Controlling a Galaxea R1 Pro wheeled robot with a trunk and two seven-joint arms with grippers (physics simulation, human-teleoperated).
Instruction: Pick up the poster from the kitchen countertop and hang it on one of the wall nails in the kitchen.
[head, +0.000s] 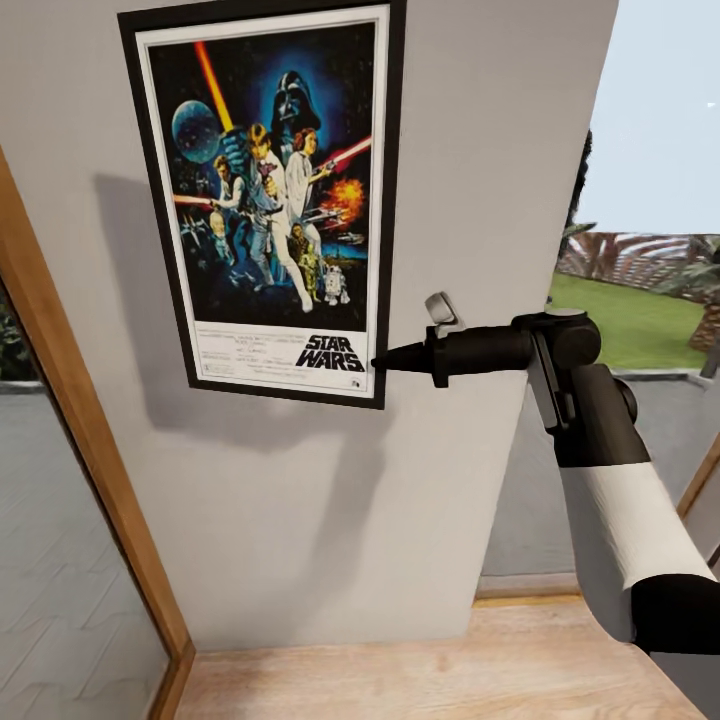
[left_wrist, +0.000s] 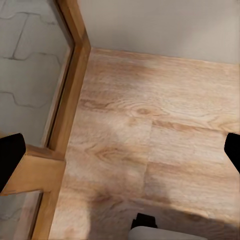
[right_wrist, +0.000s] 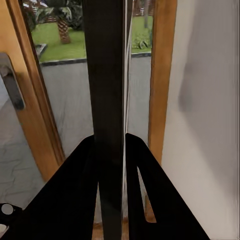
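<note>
Poster reads "STAR WARS"; right gripper apparently pinching edge.

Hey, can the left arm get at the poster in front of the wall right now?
Probably not without moving. The left pincer points down at the wooden floor, open, while the right pincer grips the poster at its lower corner.

The poster is an upright Star Wars sheet with a thin black frame, a white inner border and dark blue artwork with figures. It is held in front of the light grey wall, slightly tilted. The right gripper pinches its lower right corner.
</note>
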